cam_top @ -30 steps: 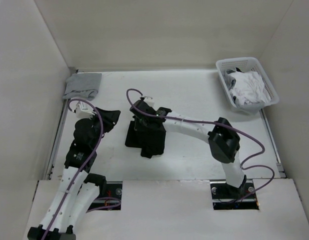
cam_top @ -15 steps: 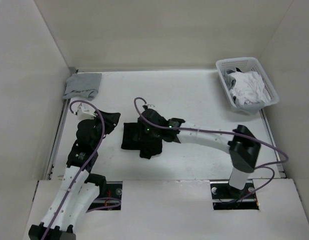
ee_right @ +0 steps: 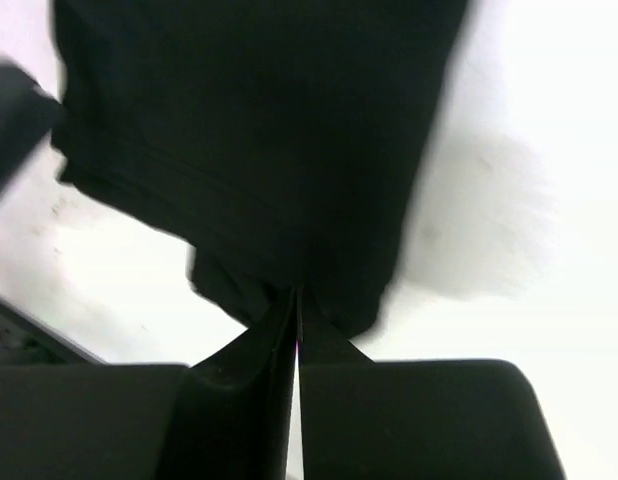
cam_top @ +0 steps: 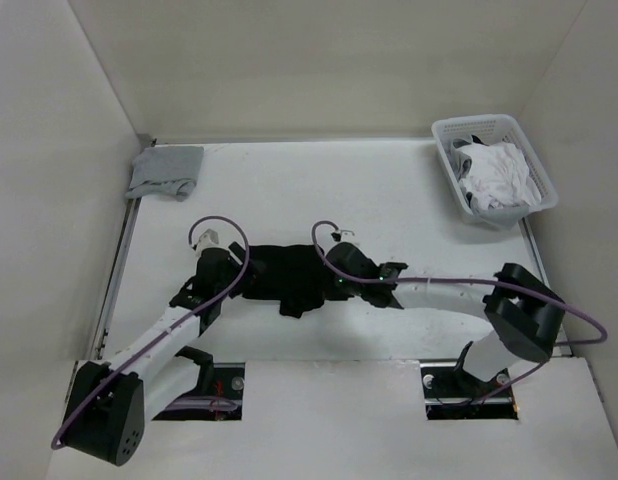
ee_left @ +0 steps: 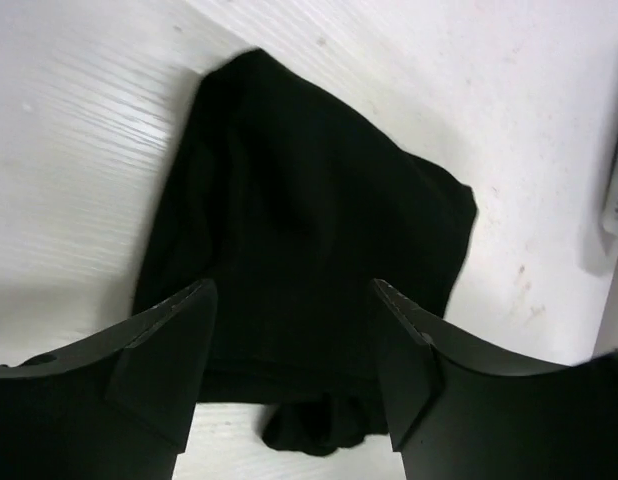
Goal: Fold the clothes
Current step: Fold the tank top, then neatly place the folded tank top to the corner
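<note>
While a light-grey garment (cam_top: pixel 165 172) lies in the far left corner of the table (cam_top: pixel 389 195), perhaps a finished piece set aside though its neatness is hard to judge, the work in hand is at the middle. The left tool (ee_left: pixel 291 292) has its jaws spread wide and grips nothing, one finger to each side of the black garment (cam_top: pixel 289 278). That garment lies on the table between the two arms as a thick, uneven bundle; I judge it folded over at least once but not squared up. At its right edge the right tool (ee_right: pixel 297 298) has its fingers pressed together, apparently holding nothing. At the far right, a white lattice basket (cam_top: pixel 474 120) holds crumpled white clothes (cam_top: pixel 499 175), seemingly yet to be folded.
</note>
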`<state>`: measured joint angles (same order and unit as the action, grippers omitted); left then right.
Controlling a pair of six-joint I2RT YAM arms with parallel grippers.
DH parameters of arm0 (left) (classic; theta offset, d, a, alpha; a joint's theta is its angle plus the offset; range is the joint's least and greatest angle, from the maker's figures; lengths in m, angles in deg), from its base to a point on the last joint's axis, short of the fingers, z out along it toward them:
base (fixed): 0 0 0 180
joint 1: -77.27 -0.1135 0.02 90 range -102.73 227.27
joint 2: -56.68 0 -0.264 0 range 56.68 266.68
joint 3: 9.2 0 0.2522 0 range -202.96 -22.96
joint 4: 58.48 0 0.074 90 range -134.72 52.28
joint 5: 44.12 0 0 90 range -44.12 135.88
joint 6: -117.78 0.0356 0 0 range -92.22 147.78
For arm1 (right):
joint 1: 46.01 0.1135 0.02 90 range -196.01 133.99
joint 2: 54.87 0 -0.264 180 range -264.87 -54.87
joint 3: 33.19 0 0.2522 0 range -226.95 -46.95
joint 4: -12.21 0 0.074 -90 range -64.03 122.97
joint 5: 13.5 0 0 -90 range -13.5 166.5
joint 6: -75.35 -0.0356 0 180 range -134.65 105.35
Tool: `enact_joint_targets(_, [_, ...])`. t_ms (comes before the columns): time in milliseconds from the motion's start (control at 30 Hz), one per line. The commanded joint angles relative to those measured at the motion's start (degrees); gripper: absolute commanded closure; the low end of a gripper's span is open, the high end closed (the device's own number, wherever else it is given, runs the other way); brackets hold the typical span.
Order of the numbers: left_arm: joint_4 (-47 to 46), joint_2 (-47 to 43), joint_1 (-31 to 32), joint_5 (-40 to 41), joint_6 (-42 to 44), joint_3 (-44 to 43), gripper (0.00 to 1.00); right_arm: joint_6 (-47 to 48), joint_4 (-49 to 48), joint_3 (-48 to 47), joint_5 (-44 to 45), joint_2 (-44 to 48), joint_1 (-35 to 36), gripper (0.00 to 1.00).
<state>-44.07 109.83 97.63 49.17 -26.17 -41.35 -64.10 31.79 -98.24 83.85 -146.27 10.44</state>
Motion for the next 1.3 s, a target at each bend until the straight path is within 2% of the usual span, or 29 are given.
enact_joint_targets(0, [-6.5,2.7,-3.3,-3.6,2.0,2.0,0.39,1.0,-6.9,2.6,2.3,8.3,0.5,0.93])
enact_joint_targets(100, [-5.8,8.2,-6.9,-5.2,1.7,2.8,0.43,1.3,-7.1,4.8,2.6,12.4,0.4,0.91])
enact_joint_targets(167, [-5.5,7.9,-9.8,-5.6,1.3,4.3,0.45,1.5,-7.2,5.9,2.8,14.5,0.4,0.89])
enact_joint_targets(333, [-1.6,-5.3,-12.3,-3.5,1.2,7.8,0.43,1.6,-7.2,9.8,3.3,19.2,-0.3,0.82])
enact_joint_targets(400, [-0.7,-6.8,-11.5,-3.2,3.5,7.2,0.40,1.6,-7.2,10.9,3.5,21.1,-0.5,0.77])
enact_joint_targets(500, [-3.3,-1.6,-8.6,-4.7,4.2,5.9,0.39,2.1,-7.4,11.5,3.5,22.6,-1.3,0.68])
enact_joint_targets(633, [-9.6,10.8,-4.2,-4.8,4.2,4.9,0.42,2.6,-8.0,11.4,3.4,24.1,-1.7,0.64])
enact_joint_targets(700, [-15.6,15.7,-2.7,-4.7,3.8,4.7,0.48,2.8,-8.0,11.3,3.5,25.1,-1.7,0.64])
enact_joint_targets(767, [-20.7,20.8,-1.7,-5.1,2.0,2.9,0.60,3.1,-8.0,11.2,3.5,26.0,-1.9,0.64])
enact_joint_targets(867, [-26.9,27.3,0.4,-6.2,0.1,-2.9,0.85,3.2,-7.8,12.1,3.5,28.5,-2.7,0.64])
enact_joint_targets(933, [-28.2,31.2,1.0,-6.8,0.2,-9.5,0.95,3.2,-7.5,13.0,3.5,31.1,-3.7,0.64])
enact_joint_targets(1100, [-27.6,41.3,0.3,-8.4,0.8,-29.1,1.00,2.9,-5.8,15.8,3.9,39.8,-7.8,0.64])
enact_joint_targets(1267, [-24.1,52.5,-5.1,-11.4,0.3,-48.4,1.00,3.6,-2.8,16.7,2.9,43.8,-12.5,0.63])
